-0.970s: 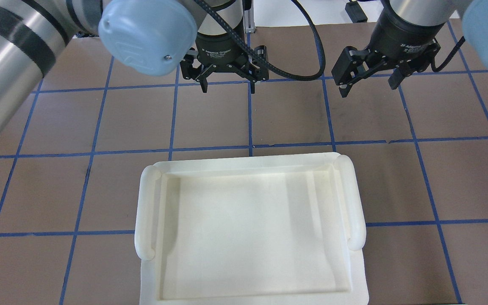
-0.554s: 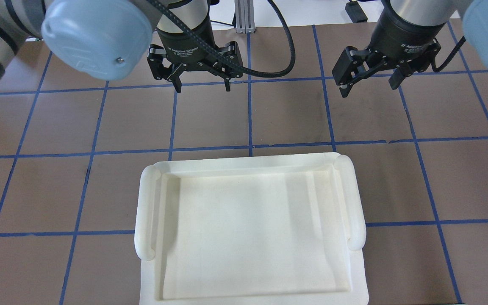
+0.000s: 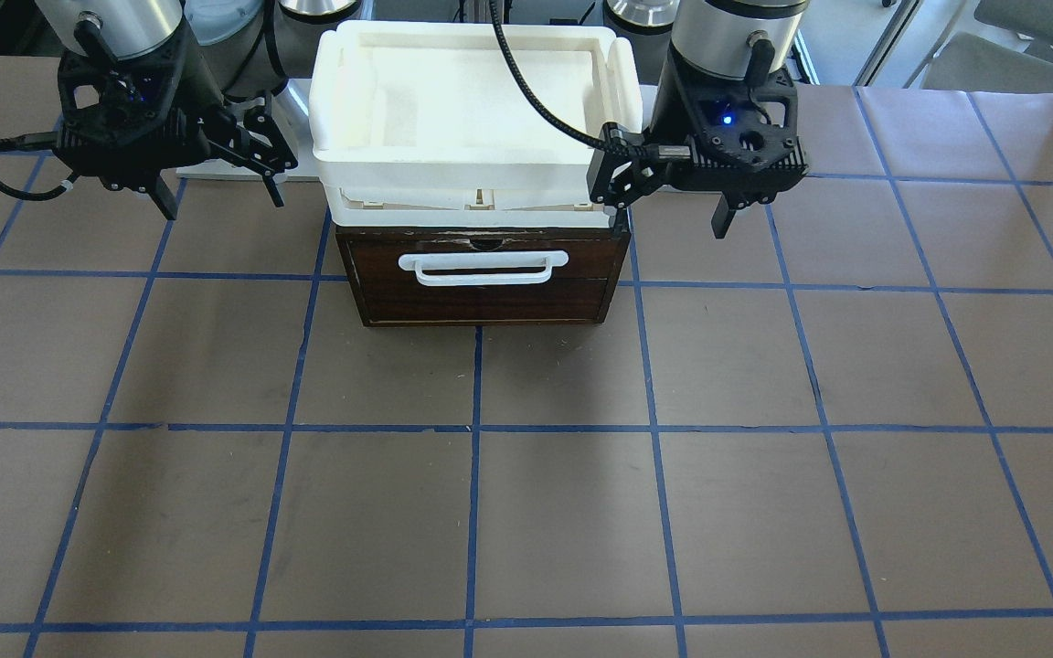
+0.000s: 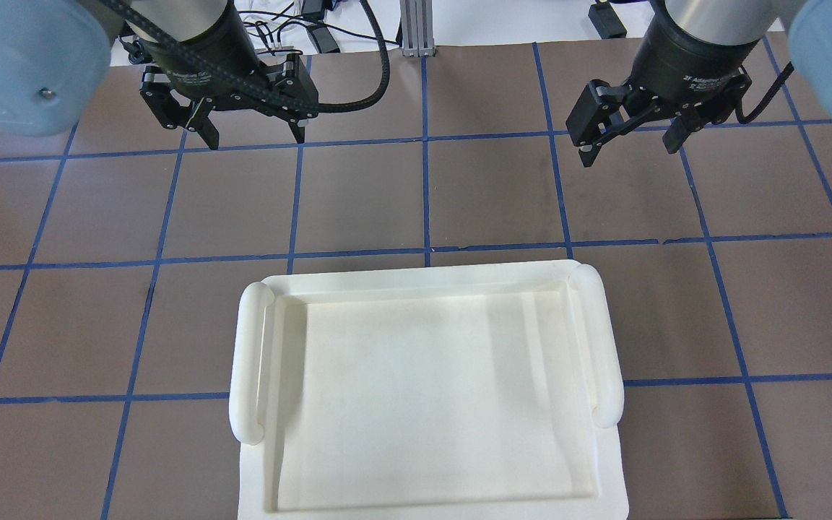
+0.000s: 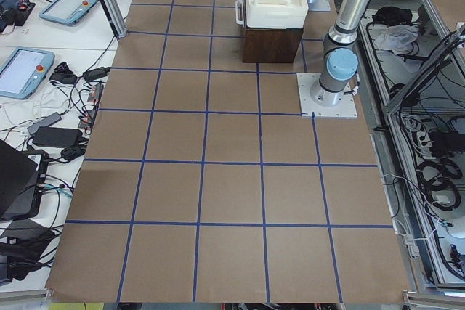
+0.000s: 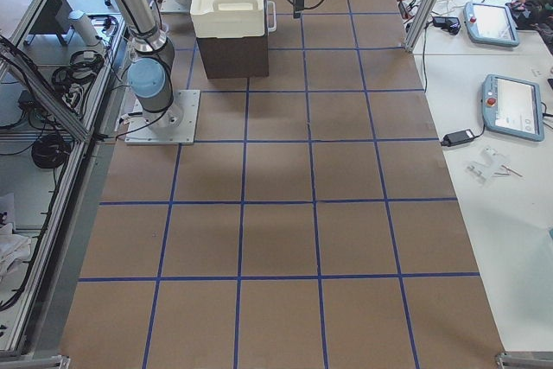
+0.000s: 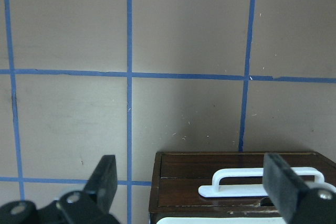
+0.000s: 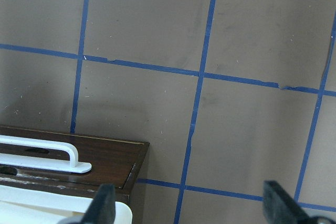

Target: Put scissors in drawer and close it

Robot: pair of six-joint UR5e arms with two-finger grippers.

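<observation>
The drawer [image 3: 481, 297] is shut flush in its dark-brown case, and its white bar handle [image 3: 483, 268] faces away from me. It also shows in the left wrist view [image 7: 236, 167] and the right wrist view [image 8: 105, 156]. The scissors show in no view. My left gripper [image 4: 253, 136] is open and empty, hanging above the table beyond the case's left corner [image 3: 670, 219]. My right gripper [image 4: 630, 148] is open and empty, off the case's right side [image 3: 220, 196].
A white plastic tray [image 4: 250, 361] with two rounded side handles sits on top of the drawer case and holds nothing. The brown table has a blue tape grid. Tablets and cables lie on side benches in the side views.
My left gripper has moved steadily to the left across the overhead view, staying open. My right gripper has not moved.
</observation>
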